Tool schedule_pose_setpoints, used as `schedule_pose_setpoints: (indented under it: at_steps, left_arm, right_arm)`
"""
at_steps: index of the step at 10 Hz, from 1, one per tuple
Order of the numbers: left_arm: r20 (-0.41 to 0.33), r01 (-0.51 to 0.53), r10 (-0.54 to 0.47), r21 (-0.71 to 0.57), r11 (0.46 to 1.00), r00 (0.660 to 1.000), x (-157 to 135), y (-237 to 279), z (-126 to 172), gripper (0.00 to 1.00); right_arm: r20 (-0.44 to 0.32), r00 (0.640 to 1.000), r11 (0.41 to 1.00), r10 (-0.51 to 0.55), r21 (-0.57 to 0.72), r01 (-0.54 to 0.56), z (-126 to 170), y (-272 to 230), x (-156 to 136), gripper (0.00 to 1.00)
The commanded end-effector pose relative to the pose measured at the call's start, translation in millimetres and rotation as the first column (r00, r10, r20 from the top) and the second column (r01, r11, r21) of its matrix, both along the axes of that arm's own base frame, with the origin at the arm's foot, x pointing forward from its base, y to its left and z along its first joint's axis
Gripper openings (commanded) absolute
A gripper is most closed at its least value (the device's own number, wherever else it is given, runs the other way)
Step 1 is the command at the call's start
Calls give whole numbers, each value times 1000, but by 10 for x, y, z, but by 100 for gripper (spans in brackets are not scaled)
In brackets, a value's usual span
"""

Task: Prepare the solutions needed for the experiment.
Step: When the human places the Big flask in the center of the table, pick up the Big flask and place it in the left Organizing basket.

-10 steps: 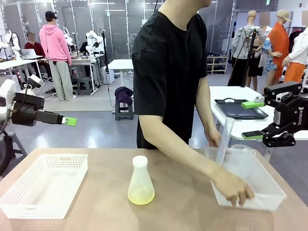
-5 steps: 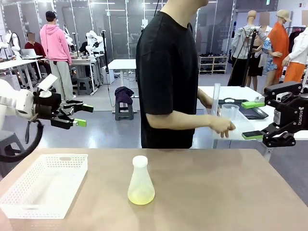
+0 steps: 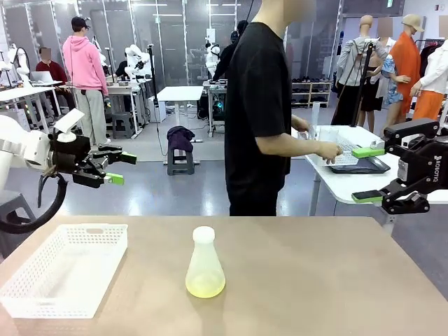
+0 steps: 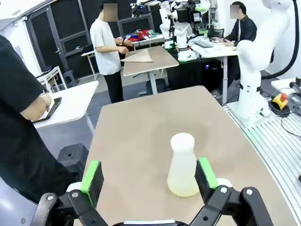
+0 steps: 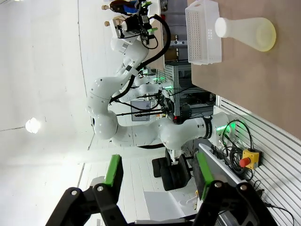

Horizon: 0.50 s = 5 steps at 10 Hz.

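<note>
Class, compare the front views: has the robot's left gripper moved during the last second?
Yes. The left gripper has swung rightward: its fingertips now sit nearer the point above the right rim of the white basket, which has stayed put.

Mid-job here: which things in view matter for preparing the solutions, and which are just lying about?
Job in hand:
- flask, standing on the table
- pale yellow-green solution in its base

Lying about:
- white basket at the table's left
- dark tray on the side table
- second white basket, also on the side table
</note>
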State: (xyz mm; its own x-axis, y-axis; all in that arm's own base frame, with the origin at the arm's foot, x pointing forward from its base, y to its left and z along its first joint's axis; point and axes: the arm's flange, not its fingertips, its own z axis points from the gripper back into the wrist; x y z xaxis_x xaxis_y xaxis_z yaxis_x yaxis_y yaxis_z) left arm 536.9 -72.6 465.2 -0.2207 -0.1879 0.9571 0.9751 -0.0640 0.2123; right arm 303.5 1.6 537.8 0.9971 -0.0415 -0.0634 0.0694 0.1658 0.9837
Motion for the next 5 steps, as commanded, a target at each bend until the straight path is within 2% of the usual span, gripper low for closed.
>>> schedule_pose_setpoints:
  at_steps: [1, 2, 3, 5]
  left_arm:
    - [6, -38, 38, -4, 999, 999, -73, -41, 2, 100]
    - [0, 0, 0, 0, 1000, 1000, 0, 0, 0, 100]
    - [89, 27, -29, 31, 999, 996, 276, -193, -112, 100]
    - [117, 152, -161, 77, 985, 980, 512, -518, -260, 100]
  right_arm:
    - [15, 1000, 1000, -2, 13, 1, 0, 22, 2, 76]
    - [15, 1000, 1000, -2, 13, 1, 0, 22, 2, 76]
    - [15, 1000, 1000, -2, 13, 1, 0, 22, 2, 76]
    - [15, 1000, 1000, -2, 13, 1, 0, 22, 2, 76]
